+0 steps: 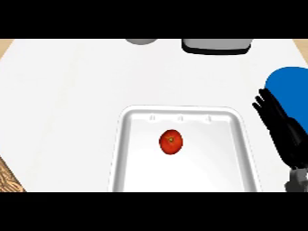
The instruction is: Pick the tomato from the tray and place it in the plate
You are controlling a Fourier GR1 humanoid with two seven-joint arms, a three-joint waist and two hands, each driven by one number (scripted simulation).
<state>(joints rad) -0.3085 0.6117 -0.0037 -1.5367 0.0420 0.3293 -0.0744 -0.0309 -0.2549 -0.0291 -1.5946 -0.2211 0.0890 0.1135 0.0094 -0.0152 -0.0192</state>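
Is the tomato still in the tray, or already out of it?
In the tray: the tomato lies on the white tray floor, untouched by the right hand.

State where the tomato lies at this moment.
In the head view the tomato lies near the middle of the white tray, left of the right hand and the blue plate.

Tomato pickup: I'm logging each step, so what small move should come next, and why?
Probably swing the right hand leftward over the tray toward the tomato. The tomato lies untouched mid-tray, while the open hand sits beside the tray, before the blue plate.
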